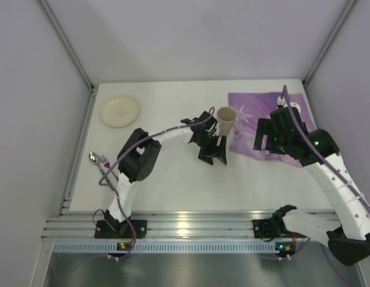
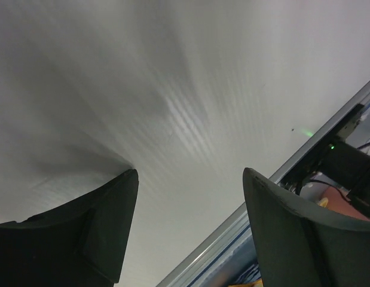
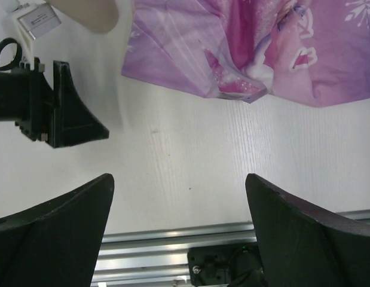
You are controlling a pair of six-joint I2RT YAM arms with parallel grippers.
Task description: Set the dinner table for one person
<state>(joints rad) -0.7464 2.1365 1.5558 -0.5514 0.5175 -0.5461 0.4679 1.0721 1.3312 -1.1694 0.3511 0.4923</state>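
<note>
The white dinner table [image 1: 173,179] carries a cream plate [image 1: 119,110] at the far left, a cream cup [image 1: 226,119] near the middle and a crumpled purple picture placemat [image 1: 265,122] at the far right. A spoon [image 1: 96,159] lies at the left edge. My left gripper [image 1: 213,156] is open and empty just in front of the cup; its view shows bare tabletop [image 2: 173,89] between the fingers [image 2: 113,221]. My right gripper [image 1: 267,136] is open and empty, held above the placemat's near edge [image 3: 262,48]. The right wrist view also shows the cup's base [image 3: 89,12] and the left gripper [image 3: 59,113].
The ribbed aluminium rail [image 1: 185,227] runs along the near edge and shows in the right wrist view [image 3: 173,239]. Grey walls enclose the table on the left, back and right. The arm bases [image 1: 119,228] sit on the rail.
</note>
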